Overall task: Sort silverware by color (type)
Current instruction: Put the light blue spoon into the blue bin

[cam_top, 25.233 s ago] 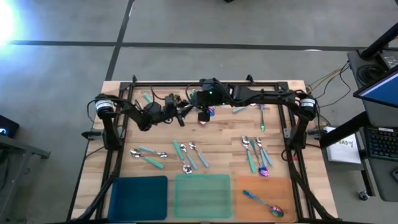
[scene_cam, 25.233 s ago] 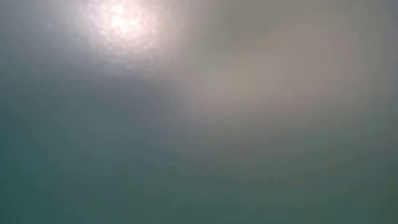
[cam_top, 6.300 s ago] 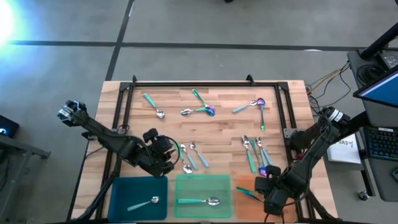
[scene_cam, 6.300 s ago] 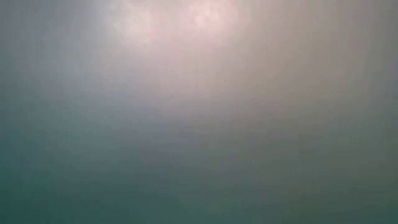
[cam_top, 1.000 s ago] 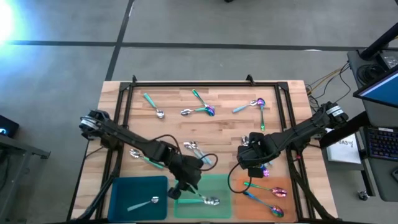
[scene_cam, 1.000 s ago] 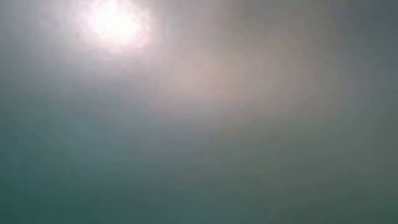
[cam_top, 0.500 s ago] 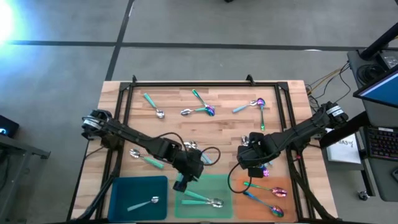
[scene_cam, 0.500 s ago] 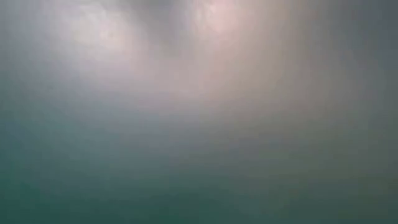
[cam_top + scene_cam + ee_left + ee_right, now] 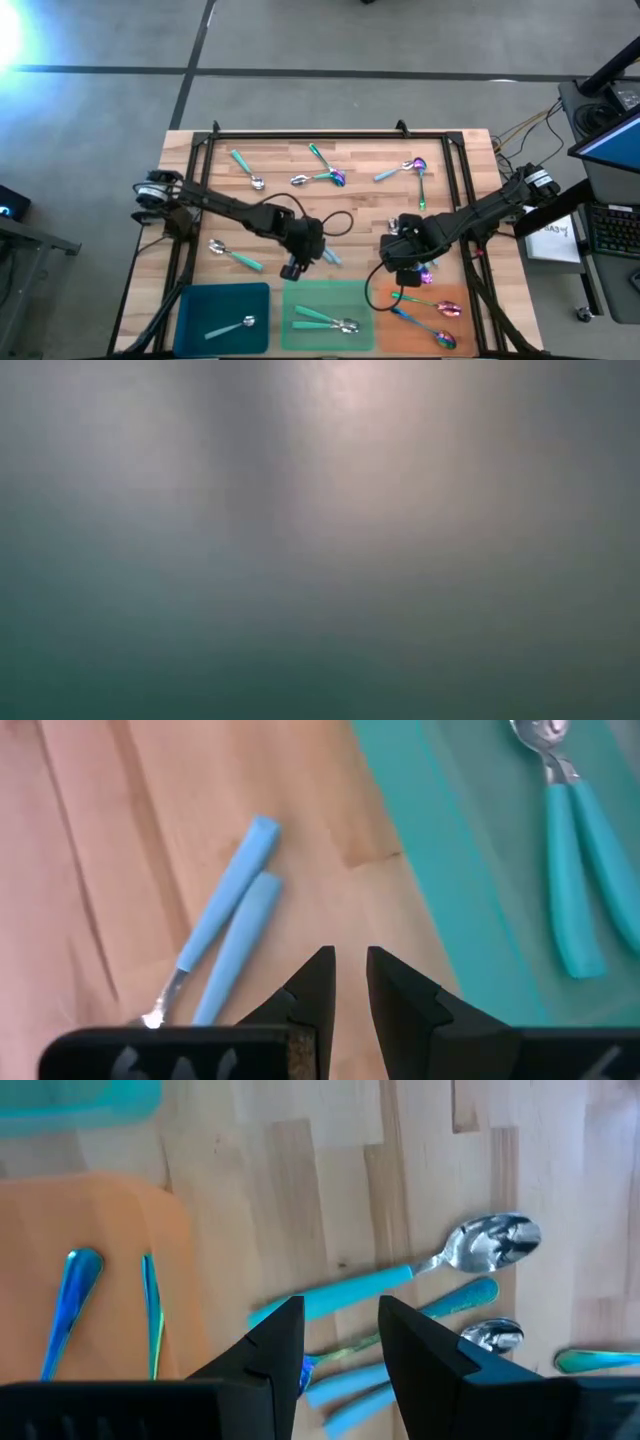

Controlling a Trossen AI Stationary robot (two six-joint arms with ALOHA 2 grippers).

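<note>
the left end effector [image 9: 291, 270], fingers nearly together and empty, hovers just above the green tray [image 9: 355, 297] at lower centre, with two pale blue spoons [image 9: 228, 935] lying diagonally just beside it, while the right end effector [image 9: 340, 1342], half open and empty, hangs over another cluster [image 9: 400, 1295].

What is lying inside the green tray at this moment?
Two teal-handled spoons lie side by side in the green tray, bowls toward the orange tray. Nothing covers the green tray; the left gripper is just beyond its edge.
</note>
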